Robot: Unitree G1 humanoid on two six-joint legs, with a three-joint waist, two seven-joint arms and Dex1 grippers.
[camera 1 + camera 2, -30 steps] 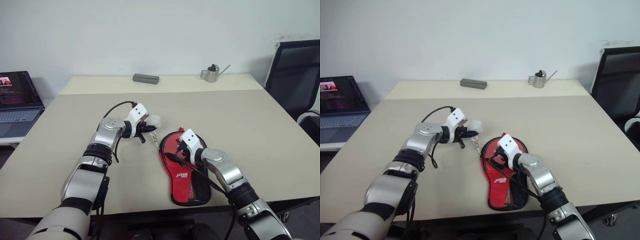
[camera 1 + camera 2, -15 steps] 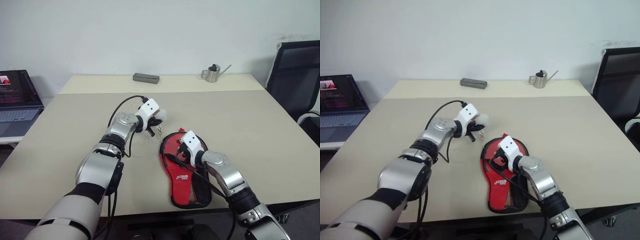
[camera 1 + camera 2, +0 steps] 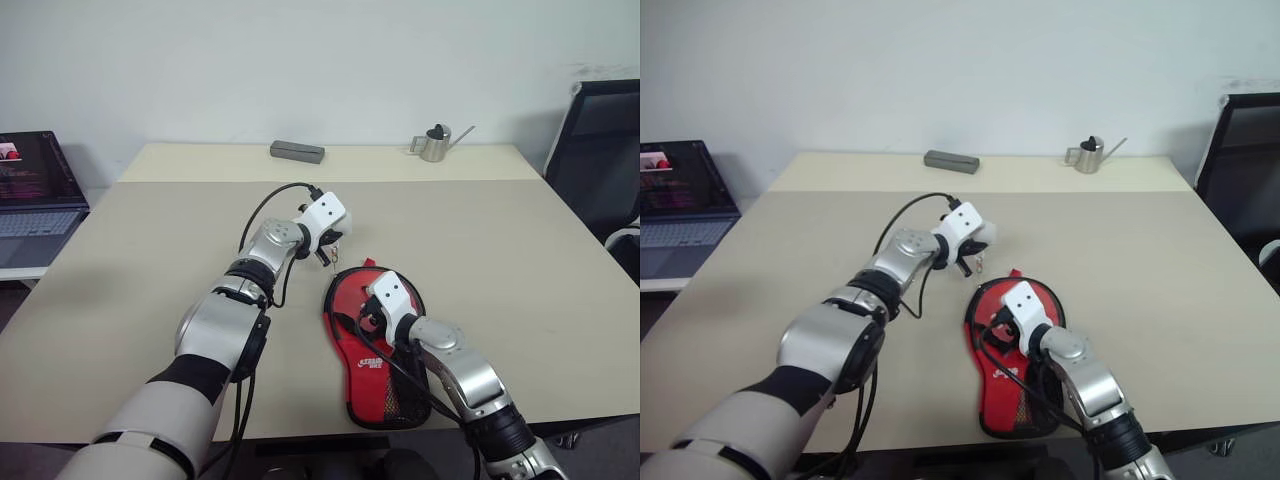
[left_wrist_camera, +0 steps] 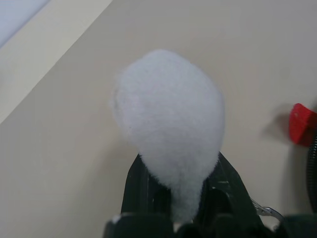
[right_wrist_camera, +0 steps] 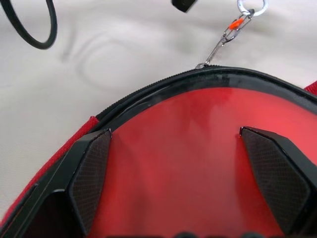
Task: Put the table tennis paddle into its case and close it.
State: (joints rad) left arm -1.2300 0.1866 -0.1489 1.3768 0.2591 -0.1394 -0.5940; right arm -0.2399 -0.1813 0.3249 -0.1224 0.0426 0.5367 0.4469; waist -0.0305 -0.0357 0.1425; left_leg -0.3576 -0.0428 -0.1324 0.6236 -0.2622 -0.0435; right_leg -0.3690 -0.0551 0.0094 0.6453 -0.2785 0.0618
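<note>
The left gripper [image 4: 184,198] has its fingers [image 4: 143,191] clamped on the white pom-pom [image 4: 171,126] of the zipper pull. The pull's small metal chain [image 5: 229,30] runs from the pom-pom to the slider at the far rim of the case [image 3: 375,365]. The case lies flat on the tabletop [image 3: 520,240], just below and to the right of these fingers.

The right gripper [image 5: 185,173] has its fingers [image 5: 89,173] spread wide, resting over the red face inside the case rim. From the wrist view it cannot be determined whether this face is the table tennis paddle or the case fabric. The paddle is judged to be seated inside.

Risks:
- The pom-pom is soft; a hard pull may slip it from the fingers or strain the chain.
- A pull off the zipper line may jam the slider or drag the whole case, as the spread fingers do not pinch it.
- The zipper track may run into the right fingers.

Clearance: open tabletop surrounds the left fingers. The grey block [image 3: 297,151] and small metal watering can [image 3: 435,143] stand well apart near the far edge. The case's handle end lies near the near edge.
</note>
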